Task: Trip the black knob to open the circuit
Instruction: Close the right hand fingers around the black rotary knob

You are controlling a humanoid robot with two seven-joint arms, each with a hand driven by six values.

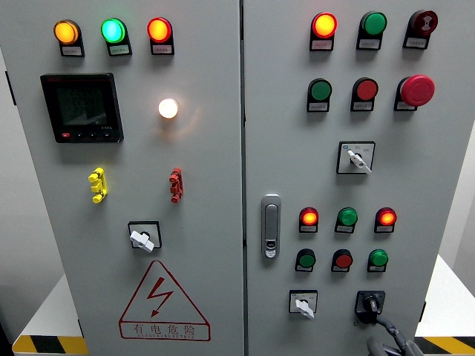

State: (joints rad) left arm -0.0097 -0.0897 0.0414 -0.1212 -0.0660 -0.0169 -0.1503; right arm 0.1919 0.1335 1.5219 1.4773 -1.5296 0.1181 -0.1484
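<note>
The black knob sits on a black square plate at the bottom right of the right-hand cabinet door, below the green button. My right hand comes up from the bottom edge at the right, and its dark tip reaches the knob's lower edge. Only a small part of the hand shows, and the rest is cut off by the frame. I cannot make out whether it holds the knob. My left arm is out of view.
A white selector switch sits just left of the knob. Above are rows of lit and unlit lamps, a red mushroom stop button and another white selector. A door handle stands near the seam. The left door carries a meter and a warning triangle.
</note>
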